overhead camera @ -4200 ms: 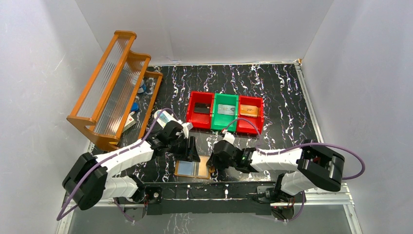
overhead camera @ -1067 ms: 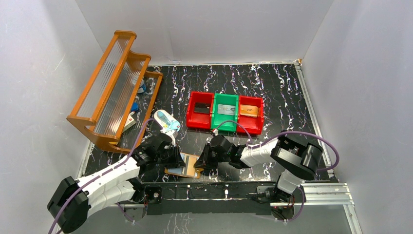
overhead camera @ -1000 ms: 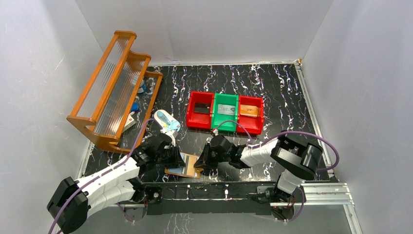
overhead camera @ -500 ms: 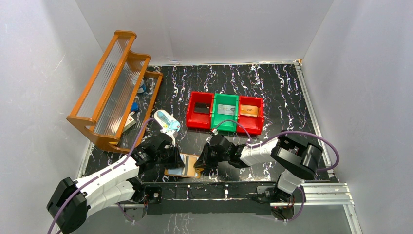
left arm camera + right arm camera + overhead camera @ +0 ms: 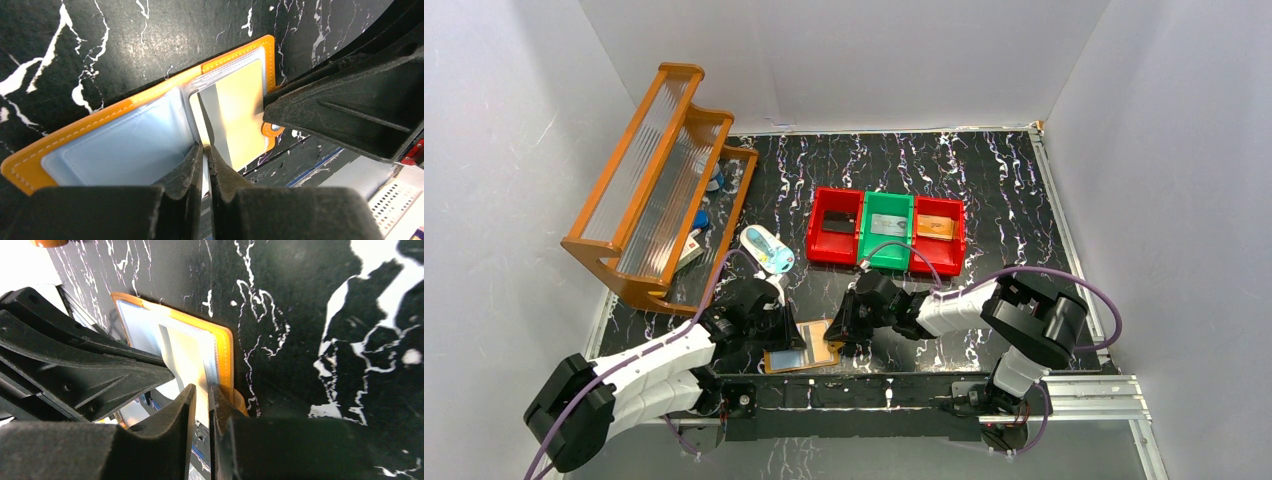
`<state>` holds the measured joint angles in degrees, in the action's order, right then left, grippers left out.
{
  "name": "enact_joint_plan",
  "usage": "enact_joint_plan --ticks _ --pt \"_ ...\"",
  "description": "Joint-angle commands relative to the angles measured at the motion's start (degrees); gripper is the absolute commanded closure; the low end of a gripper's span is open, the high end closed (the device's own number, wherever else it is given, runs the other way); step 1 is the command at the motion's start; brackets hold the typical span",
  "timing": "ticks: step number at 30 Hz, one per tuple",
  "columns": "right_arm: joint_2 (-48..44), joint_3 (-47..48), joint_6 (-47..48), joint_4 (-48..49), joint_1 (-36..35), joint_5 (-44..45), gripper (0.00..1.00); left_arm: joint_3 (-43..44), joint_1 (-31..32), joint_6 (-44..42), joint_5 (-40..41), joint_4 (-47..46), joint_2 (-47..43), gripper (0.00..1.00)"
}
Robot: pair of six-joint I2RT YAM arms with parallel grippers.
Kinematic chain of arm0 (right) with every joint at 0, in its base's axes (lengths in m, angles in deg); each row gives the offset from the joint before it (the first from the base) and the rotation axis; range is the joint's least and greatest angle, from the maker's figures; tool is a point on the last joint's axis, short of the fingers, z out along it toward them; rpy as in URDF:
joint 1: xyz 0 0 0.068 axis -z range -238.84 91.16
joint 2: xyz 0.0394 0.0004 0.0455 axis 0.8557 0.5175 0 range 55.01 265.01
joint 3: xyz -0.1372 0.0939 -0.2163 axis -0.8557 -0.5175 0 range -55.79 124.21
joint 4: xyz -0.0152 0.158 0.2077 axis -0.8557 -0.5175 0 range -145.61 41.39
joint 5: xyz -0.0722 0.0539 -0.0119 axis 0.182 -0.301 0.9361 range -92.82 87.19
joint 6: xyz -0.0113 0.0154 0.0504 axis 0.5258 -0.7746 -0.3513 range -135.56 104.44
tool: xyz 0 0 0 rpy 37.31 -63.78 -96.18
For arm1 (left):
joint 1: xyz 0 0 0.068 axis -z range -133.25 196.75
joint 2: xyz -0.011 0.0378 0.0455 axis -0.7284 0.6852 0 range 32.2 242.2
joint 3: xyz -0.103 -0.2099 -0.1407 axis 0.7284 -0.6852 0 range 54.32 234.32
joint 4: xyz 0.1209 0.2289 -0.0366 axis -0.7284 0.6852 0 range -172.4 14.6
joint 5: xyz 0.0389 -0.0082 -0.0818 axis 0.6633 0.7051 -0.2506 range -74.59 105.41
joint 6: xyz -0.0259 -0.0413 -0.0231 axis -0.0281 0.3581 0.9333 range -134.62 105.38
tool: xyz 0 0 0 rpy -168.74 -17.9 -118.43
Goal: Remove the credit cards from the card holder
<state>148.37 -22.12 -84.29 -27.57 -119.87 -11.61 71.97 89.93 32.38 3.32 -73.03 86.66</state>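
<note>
So I'm looking down at the rig. Far left, the orange rack (image 5: 659, 180) is standing along the left side of the black marbled table (image 5: 994, 180). The pale blue-and-white oval item (image 5: 766, 250) is lying just off its near end.

Next over, my left gripper (image 5: 790, 328) is sitting low over the card holder (image 5: 819, 342). The holder is lying flat at the near edge of the table, right between the two arms.

In the left wrist view the gripper's fingers (image 5: 192, 160) are squeezing nearly together at the middle of the holder. That's where the pale blue-grey card (image 5: 125, 150) under the clear window is meeting the yellowish card (image 5: 240, 110) with the grey stripe. A thin pale sliver is sitting between the fingertips, and I honestly can't tell if it's a card edge or the clear plastic. As far as I'm seeing, both cards are lying inside the orange border.

Moving right, my right gripper (image 5: 836, 330) is facing the holder from the other side. Its fingers are narrow and are slightly apart at the holder's right-hand edge, just beside the little holed tab (image 5: 272, 129).

Further back and to the right, the red, green and red bins (image 5: 887, 230) are sitting in a row, well apart from the holder. Each one is holding a flat item.
</note>
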Motion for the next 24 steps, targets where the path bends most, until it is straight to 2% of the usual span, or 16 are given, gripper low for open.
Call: enact_joint_plan --ticks 1,6,12,16,21,24 --pt "3.63 -1.23 3.95 -10.34 0.61 5.98 0.75 -2.14 0.48 3.91 -5.59 -8.73 1.44 0.92" --pt "3.33 -1.60 4.12 -10.25 0.57 5.75 0.76 -4.12 0.41 7.02 -3.36 -10.16 0.41 0.76" --pt "4.35 0.95 8.30 -9.29 0.57 1.94 0.80 -5.04 0.42 9.48 0.15 -8.97 -0.40 0.70" --pt "6.01 3.32 10.49 -7.27 0.50 -3.04 0.83 -4.76 0.42 9.58 0.03 -9.67 -0.44 0.74" --pt "8.32 4.34 10.09 -8.26 0.50 -2.81 0.83 -4.66 0.39 9.80 0.72 -9.91 -1.88 0.92" --pt "8.48 3.25 8.97 -6.75 0.50 -3.22 0.83 -4.69 0.42 10.08 1.36 -10.03 -2.89 0.99"
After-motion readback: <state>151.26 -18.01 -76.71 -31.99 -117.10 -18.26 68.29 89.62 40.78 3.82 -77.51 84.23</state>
